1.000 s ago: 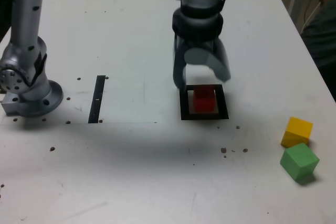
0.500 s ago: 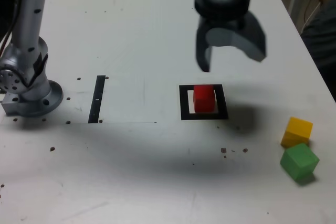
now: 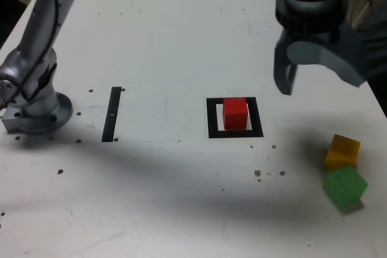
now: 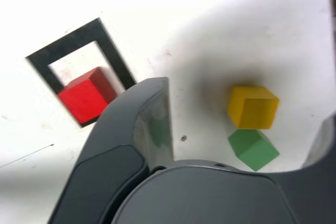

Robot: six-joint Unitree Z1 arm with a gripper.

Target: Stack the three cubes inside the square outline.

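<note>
Above the table (image 3: 163, 179) | fingers (image 3: 320, 83) wide open | holding nothing

- The exterior view looked down at a slant from above one edge of the table (image 3: 181, 173), facing across it toward the far edge.
- It stood well back, taking in the arm's base (image 3: 37, 104) and most of the tabletop.
- The wrist view looked down past the gripper (image 4: 220, 145), nearer to the table.
- Both views shared the frame (image 3: 256, 118), the red cube (image 3: 235, 113), the yellow cube (image 3: 343, 151) and the green cube (image 3: 345, 185).
</note>
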